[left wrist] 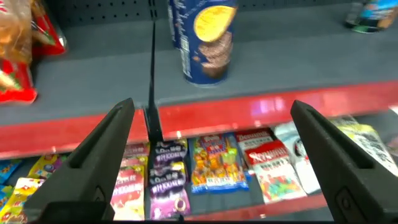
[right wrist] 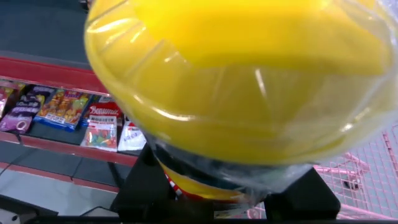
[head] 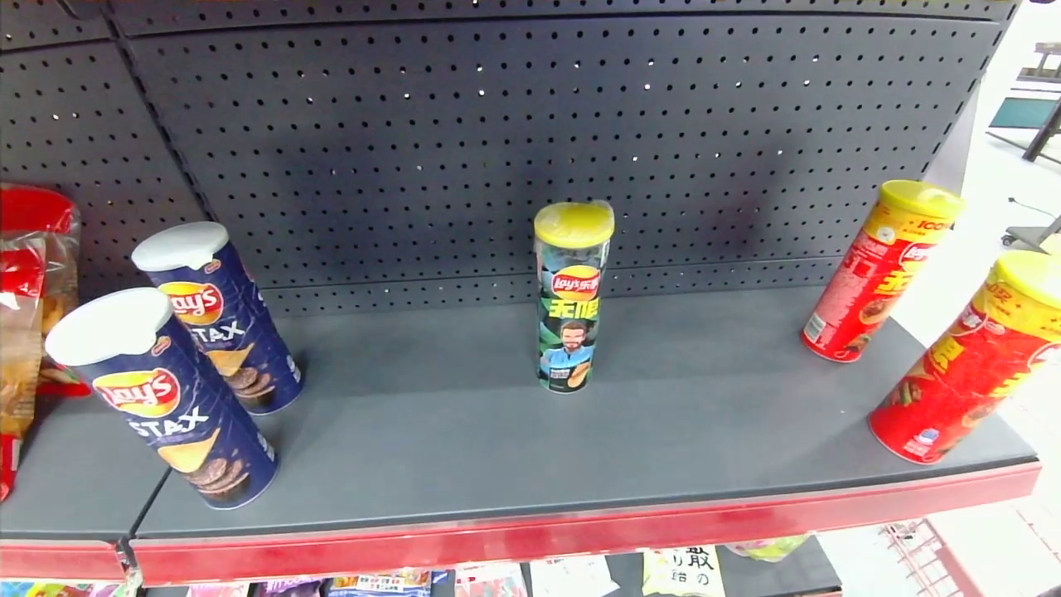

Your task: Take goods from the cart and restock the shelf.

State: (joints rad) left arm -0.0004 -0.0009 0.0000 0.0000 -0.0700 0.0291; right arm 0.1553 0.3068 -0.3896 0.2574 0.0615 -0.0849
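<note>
In the right wrist view my right gripper is shut on a chip canister with a yellow lid under clear wrap, held in front of and below the red shelf edge. My left gripper is open with nothing between its fingers, facing the shelf's red front lip below a blue canister. On the grey shelf stand two blue canisters at the left, a green one in the middle and two red ones at the right.
Red snack bags sit at the shelf's far left. A lower shelf holds several candy packets. A pink wire cart is beside the right gripper. Free room lies on the shelf on both sides of the green canister.
</note>
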